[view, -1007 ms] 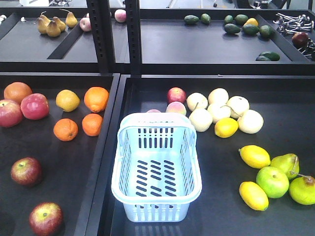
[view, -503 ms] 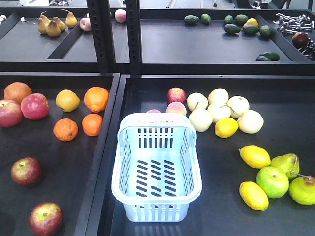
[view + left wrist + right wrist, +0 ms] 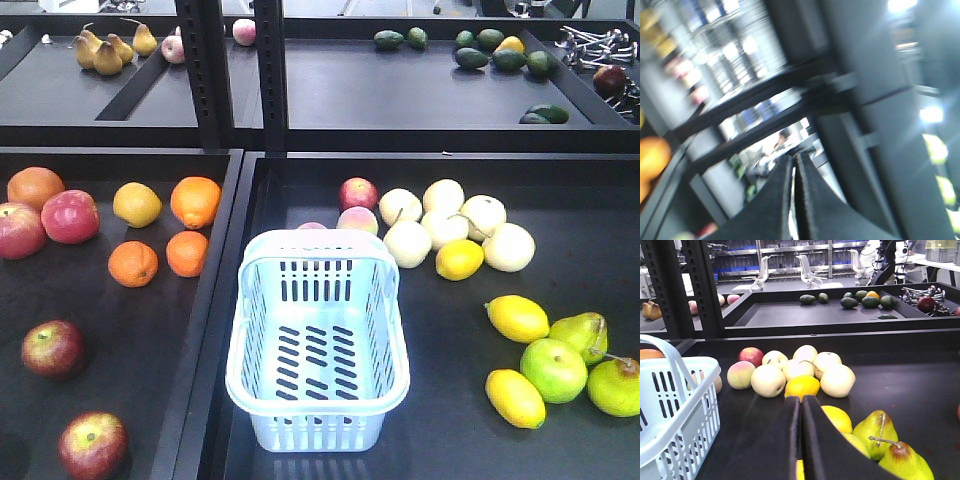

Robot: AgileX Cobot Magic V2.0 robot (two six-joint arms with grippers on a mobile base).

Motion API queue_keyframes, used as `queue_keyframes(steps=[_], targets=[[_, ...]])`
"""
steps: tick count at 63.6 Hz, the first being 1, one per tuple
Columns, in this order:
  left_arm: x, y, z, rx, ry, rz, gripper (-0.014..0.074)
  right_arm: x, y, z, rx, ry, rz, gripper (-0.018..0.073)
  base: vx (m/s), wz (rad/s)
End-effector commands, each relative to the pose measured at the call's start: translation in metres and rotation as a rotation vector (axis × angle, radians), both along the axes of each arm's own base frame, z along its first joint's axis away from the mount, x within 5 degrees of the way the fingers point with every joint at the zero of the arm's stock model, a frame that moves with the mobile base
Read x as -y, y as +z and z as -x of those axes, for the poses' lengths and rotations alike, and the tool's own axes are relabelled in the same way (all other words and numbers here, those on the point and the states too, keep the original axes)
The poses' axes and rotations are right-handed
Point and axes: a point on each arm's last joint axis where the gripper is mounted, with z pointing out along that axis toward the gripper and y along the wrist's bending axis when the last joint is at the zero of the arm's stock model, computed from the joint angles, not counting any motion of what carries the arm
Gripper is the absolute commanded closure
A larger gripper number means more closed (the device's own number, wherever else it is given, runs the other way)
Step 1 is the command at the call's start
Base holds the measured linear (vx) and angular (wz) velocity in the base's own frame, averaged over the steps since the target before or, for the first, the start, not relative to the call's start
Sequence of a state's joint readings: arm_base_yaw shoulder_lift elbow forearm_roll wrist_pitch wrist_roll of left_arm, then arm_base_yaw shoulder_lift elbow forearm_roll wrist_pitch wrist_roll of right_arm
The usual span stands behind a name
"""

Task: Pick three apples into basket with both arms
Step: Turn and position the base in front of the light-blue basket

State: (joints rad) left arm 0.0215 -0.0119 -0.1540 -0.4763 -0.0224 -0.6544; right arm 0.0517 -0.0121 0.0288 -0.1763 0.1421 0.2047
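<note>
The pale blue-white slotted plastic basket (image 3: pixel 318 428) stands empty. Two dark red, yellow-streaked apples (image 3: pixel 52 347) lie at its eight o'clock, on the left gripper (image 3: pixel 793 157) side. The third apple (image 3: pixel 357 193) waits at twelve o'clock, eleven o'clock from the right gripper (image 3: pixel 801 399). Both black pincers are pinched together, holding nothing.

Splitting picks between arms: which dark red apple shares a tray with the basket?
The back apple, just behind the basket and beside the pale fruit. The other two apples lie in the left tray.
</note>
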Motion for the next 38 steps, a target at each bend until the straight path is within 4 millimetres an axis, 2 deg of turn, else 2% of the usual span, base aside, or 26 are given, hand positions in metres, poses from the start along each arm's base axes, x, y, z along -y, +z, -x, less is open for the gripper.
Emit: queue_keyframes(steps=[1, 16, 27, 38], targets=[[-0.001, 0.036, 0.014, 0.137, 0.037, -0.070, 0.0603, -0.001, 0.003, 0.000, 0.076, 0.008, 0.001, 0.0561, 0.00, 0.00], [0.006, 0.070, 0.009, 0.038, -0.051, -0.113, 0.0603, -0.001, 0.003, 0.000, 0.076, 0.008, 0.001, 0.0561, 0.00, 0.00], [0.012, 0.094, -0.001, -0.007, -0.127, -0.274, 0.0603, -0.001, 0.003, 0.000, 0.076, 0.008, 0.001, 0.0561, 0.00, 0.00], [0.026, 0.113, -0.025, -0.063, -0.241, -0.476, 0.0603, -0.001, 0.003, 0.000, 0.076, 0.008, 0.001, 0.0561, 0.00, 0.00]])
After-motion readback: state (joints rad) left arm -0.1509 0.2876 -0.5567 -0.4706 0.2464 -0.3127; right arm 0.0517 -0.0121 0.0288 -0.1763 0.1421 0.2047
